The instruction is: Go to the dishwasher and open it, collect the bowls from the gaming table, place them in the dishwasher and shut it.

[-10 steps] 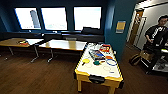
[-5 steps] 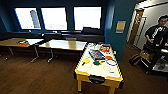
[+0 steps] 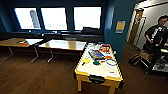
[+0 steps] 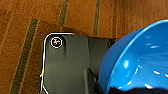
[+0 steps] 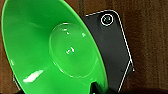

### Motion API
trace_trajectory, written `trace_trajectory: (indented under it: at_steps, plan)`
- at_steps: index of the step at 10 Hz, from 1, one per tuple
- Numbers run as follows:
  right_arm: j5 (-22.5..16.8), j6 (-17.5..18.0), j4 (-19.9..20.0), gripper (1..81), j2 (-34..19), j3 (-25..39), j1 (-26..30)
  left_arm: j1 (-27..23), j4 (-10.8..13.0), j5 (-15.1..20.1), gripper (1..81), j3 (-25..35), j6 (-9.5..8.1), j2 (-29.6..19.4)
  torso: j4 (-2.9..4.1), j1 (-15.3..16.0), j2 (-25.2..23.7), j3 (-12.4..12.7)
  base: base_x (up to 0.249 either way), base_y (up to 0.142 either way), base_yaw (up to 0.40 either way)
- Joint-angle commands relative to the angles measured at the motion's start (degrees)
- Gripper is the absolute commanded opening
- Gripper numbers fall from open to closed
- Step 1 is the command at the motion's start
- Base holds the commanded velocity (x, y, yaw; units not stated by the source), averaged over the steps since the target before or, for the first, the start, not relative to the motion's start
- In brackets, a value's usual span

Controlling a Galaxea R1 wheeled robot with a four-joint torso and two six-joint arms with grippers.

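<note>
Head view is showing the gaming table (image 3: pixel 100 72) at my one o'clock, a yellow paddle (image 3: pixel 85 60) sitting on its white top. My left jaws are grasping a blue bowl (image 4: pixel 140 60) over the wooden floor (image 4: pixel 25 25), and my right jaws are grasping a green bowl (image 5: pixel 50 47).

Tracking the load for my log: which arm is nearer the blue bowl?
Left. The blue bowl looms right at the left wrist, above the wooden floor; the right wrist has the green bowl right at it instead.
</note>
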Motion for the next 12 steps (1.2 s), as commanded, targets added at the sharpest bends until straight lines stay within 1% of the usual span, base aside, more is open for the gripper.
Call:
trace_trajectory:
  at_steps: [1, 6, 10, 12]
  plan:
    - [-4.7, -0.5, -0.8, 1.0, 0.3, 0.3, 2.3, -2.9, 1.0, 1.8, 1.0, 0.2, 0.11, -0.3, 0.00, 0.0, 0.0, 0.0, 0.000, 0.000, -0.382]
    - [-4.7, -0.4, -1.0, 1.0, 0.8, 0.3, 2.2, -2.9, 1.0, 2.0, 1.0, -0.3, 0.11, -0.1, 0.00, 0.0, 0.0, 0.0, 0.000, 0.000, -0.393]
    - [-4.6, -0.4, -1.1, 1.0, 1.1, 0.4, 1.9, -2.9, 0.3, 1.9, 1.0, -4.9, 0.02, 1.4, 0.00, 0.0, 0.0, 0.0, 0.000, 0.000, -0.393]
    - [-4.6, -0.4, -1.0, 1.0, 1.0, 0.4, 1.8, -2.9, 0.4, 1.9, 1.0, -5.1, -0.07, 2.0, 0.00, 0.0, 0.0, 0.0, 0.000, 0.000, -0.394]
